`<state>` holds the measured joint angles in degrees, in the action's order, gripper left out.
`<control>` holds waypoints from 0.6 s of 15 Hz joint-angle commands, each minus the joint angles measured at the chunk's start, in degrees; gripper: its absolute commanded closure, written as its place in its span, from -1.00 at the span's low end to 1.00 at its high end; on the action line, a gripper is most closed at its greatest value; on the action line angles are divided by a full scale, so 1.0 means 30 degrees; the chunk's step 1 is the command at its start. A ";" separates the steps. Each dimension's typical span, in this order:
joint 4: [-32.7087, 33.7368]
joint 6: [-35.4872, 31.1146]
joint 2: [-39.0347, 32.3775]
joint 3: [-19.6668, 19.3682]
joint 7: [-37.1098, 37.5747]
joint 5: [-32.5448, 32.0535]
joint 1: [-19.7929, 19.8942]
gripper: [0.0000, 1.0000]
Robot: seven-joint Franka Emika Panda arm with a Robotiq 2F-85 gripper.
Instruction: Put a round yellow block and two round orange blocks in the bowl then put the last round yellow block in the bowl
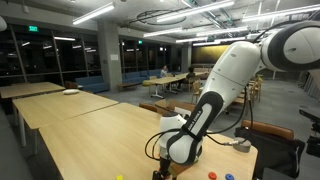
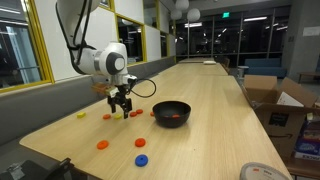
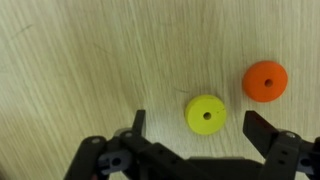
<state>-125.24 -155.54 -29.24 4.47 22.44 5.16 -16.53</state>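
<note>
Where the wooden bench (image 2: pixel 215 95) stretches away in an exterior view, a small yellow piece (image 2: pixel 81 115) lies furthest left. Next comes an orange piece (image 2: pixel 107 117), then the gripper (image 2: pixel 122 108), low over the bench with its fingers apart. In the wrist view the fingers (image 3: pixel 262 132) stand either side of a round yellow block (image 3: pixel 207 114) with a centre hole, not touching it. A round orange block (image 3: pixel 265 80) lies just beside it on the right. Right of the gripper sits the black bowl (image 2: pixel 172 123), with something orange-red inside. Nearer the bench edge lie another orange disc (image 2: pixel 101 145) and a blue piece (image 2: pixel 140 159).
</note>
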 commanded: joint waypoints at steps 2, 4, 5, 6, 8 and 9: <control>-0.0370 -0.1728 -0.0242 -0.1540 0.2030 -0.1221 -0.1976 -1.00; -0.0415 -0.2010 -0.0406 -0.2162 0.2697 -0.1735 -0.2756 -1.00; -0.0414 -0.2037 -0.0470 -0.2430 0.2980 -0.1919 -0.3089 -1.00; -0.0425 -0.2143 -0.0500 -0.2759 0.3330 -0.2186 -0.3478 -1.00; -0.0441 -0.2177 -0.0469 -0.3313 0.3864 -0.2603 -0.4069 -1.00; -0.0432 -0.2140 -0.0437 -0.3479 0.4075 -0.2795 -0.4229 -1.00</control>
<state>-126.31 -160.29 -30.56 -3.48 31.51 -0.98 -26.59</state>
